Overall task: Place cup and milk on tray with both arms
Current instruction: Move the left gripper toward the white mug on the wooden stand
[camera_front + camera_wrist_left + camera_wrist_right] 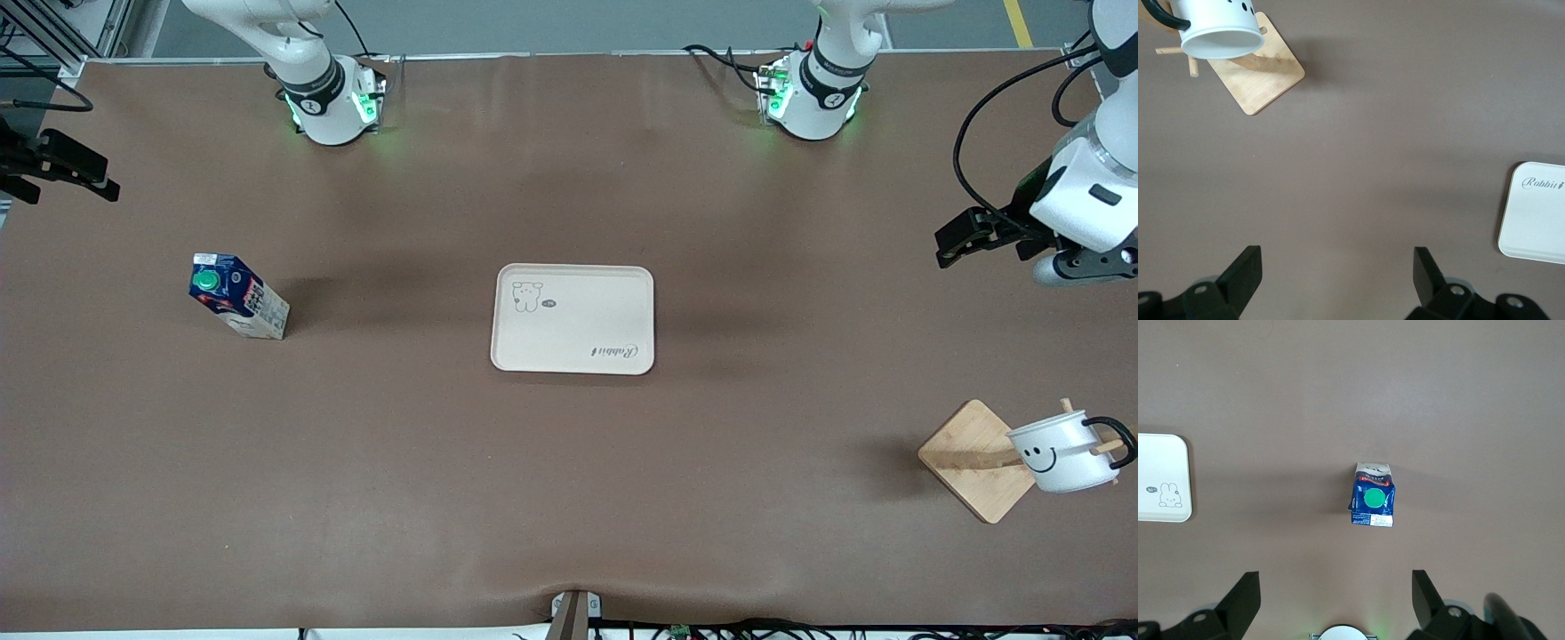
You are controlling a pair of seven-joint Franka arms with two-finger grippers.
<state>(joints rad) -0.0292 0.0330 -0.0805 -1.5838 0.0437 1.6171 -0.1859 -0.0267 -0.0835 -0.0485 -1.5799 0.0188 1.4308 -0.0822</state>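
Left arm: its black two-finger gripper hung over bare table at the left arm's end, fingers spread wide, holding nothing.
Right arm: its gripper hovered above the dark blue gable-top milk carton, fingers apart, empty.
Cup: the white smiley-face mug hung tilted on a light wooden peg stand, nearer the front camera than the left gripper.
Tray: the flat cream rectangular tray lay mid-table, well apart from both, nothing on it.

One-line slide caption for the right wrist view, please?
Right gripper, fingers open, over the upright milk; tray corner at frame edge.
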